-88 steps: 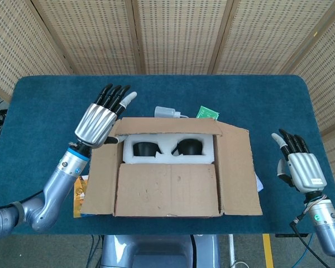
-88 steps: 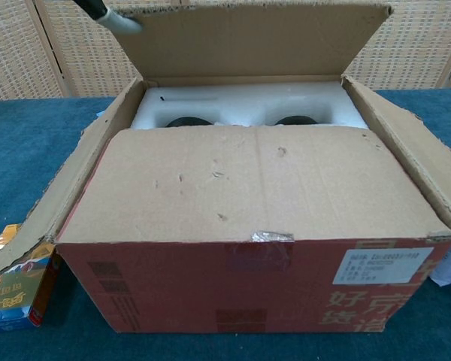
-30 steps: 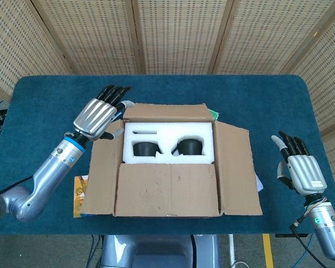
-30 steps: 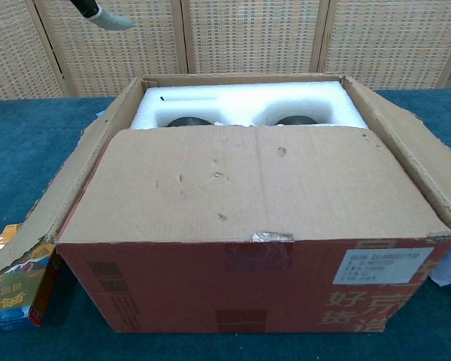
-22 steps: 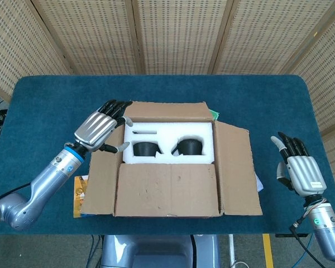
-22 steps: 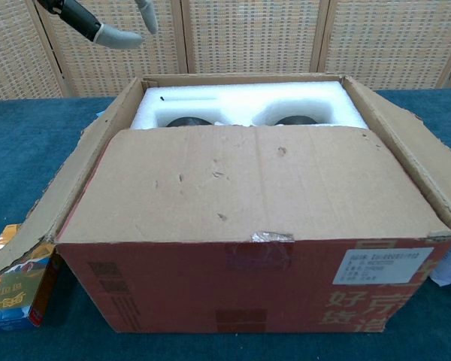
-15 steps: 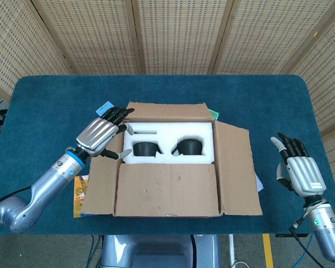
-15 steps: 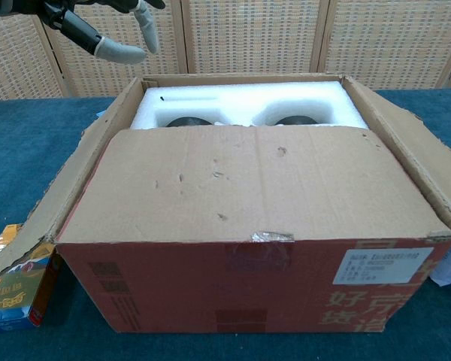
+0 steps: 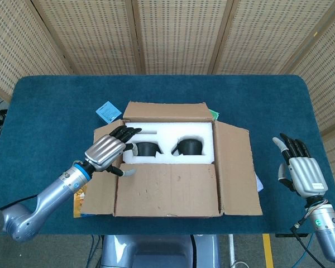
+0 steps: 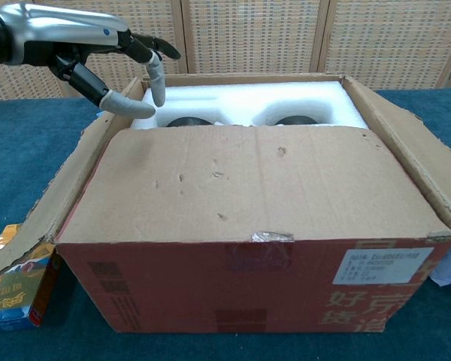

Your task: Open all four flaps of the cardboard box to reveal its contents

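Observation:
The cardboard box [image 9: 173, 167] [image 10: 255, 248] stands mid-table. Its far flap [image 9: 164, 111] lies folded back, the right flap [image 9: 237, 167] and left flap [image 9: 100, 184] are spread outward, and the near flap [image 9: 167, 190] [image 10: 248, 188] still covers the front half. White foam [image 9: 167, 137] [image 10: 248, 101] with two black items [image 9: 187, 146] shows inside. My left hand [image 9: 109, 151] [image 10: 98, 53] hovers open over the box's left side, fingers spread above the foam, holding nothing. My right hand [image 9: 301, 170] is open at the table's right edge, away from the box.
A blue card [image 9: 108, 111] lies on the blue tablecloth behind the box's left corner. A colourful packet [image 9: 78, 192] [image 10: 11, 293] sits under the left flap. A green item [image 9: 214, 114] peeks out behind the far flap. White paper [image 9: 259, 181] lies right of the box.
The far flap has gone from upright to folded back. My left hand has moved from behind the box's far left corner forward and down over the left side. The right hand stayed put.

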